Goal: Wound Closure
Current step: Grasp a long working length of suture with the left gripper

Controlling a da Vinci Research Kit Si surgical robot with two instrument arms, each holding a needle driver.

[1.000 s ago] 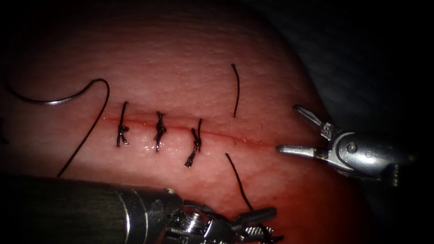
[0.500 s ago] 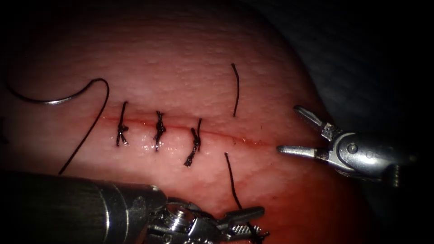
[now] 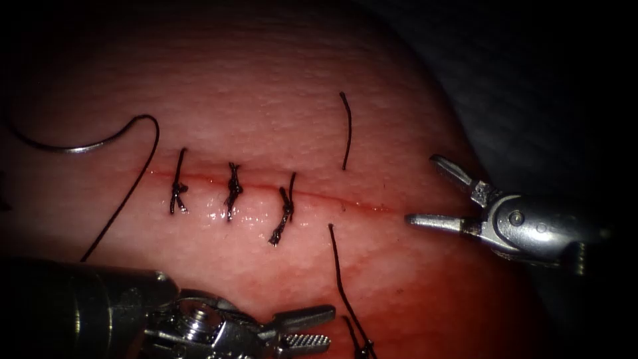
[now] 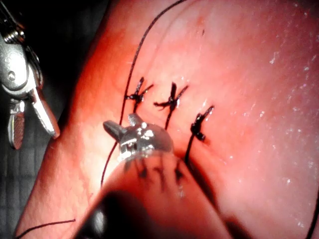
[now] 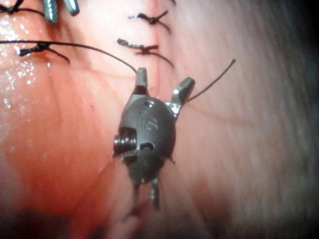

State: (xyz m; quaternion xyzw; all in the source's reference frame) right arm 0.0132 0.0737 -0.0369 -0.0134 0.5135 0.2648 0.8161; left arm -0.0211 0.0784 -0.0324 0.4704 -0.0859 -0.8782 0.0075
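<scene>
Through the endoscope: left tool (image 3: 307,330) low by the tissue's (image 3: 266,86) near edge, jaws released and slightly parted, grasping nothing, just left of a frayed strand of thread (image 3: 340,266) running up from that edge toward the cut (image 3: 372,208) without touching the jaws. Right tool (image 3: 422,189) at the cut's right end, jaws spread wide, also grasping nothing, lower jaw level with the line of the cut. Needle (image 3: 73,148) lying flat on the tissue beyond the cut's left end, held by neither tool and not in the tissue, its own thread trailing down toward the left tool's shaft. Three knotted stitches (image 3: 232,193) across the cut's left and middle part; right of them a loose thread end (image 3: 347,129) on the far side of the cut. Thin red fluid (image 3: 359,207) along the unclosed stretch. From the left wrist: own jaws (image 4: 123,123) parted over the tissue, the shaft covering the ground in front of the three stitches (image 4: 172,102), right tool (image 4: 30,107) apart at the tissue's edge. From the right wrist: own jaws (image 5: 163,79) splayed astride the cut, the knotted strand (image 5: 75,46) passing close by one jaw, the left tool's serrated tips (image 5: 60,10) beyond.
</scene>
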